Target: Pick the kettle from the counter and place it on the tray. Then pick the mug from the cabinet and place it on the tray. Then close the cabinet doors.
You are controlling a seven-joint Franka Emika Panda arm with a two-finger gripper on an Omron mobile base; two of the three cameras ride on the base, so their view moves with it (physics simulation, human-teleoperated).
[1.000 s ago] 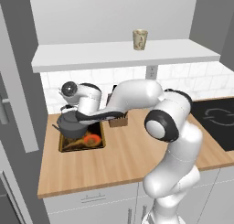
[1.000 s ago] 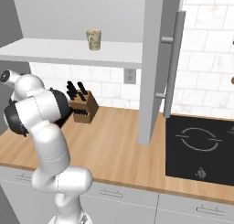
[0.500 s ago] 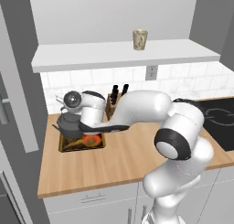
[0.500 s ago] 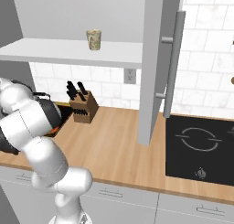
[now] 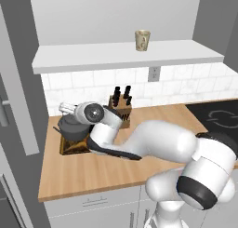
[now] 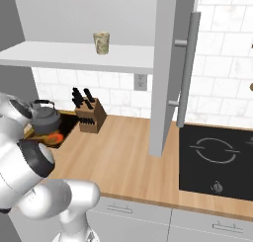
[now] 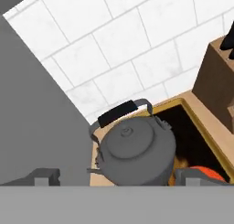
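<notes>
The dark grey kettle (image 5: 70,125) stands upright on the far left end of the wooden-rimmed tray (image 5: 73,147), also seen from the right as the kettle (image 6: 45,119) on the tray (image 6: 55,137). In the hand view my gripper (image 7: 121,177) is open, its tips wide apart on either side of the kettle (image 7: 136,154) and short of the arched handle (image 7: 119,111). The beige mug (image 5: 142,40) stands on the cabinet's white base (image 5: 125,57), mug (image 6: 101,43) well above the counter (image 6: 118,157).
A wooden knife block (image 5: 122,111) stands just right of the tray against the tiled wall. Cabinet doors hang open: one at the left (image 5: 18,83), one (image 6: 168,73) with a bar handle (image 6: 185,73) over the counter. A black hob (image 6: 217,157) lies right.
The arm has swung lower and back. The kettle has stayed in the same spot on the tray.
</notes>
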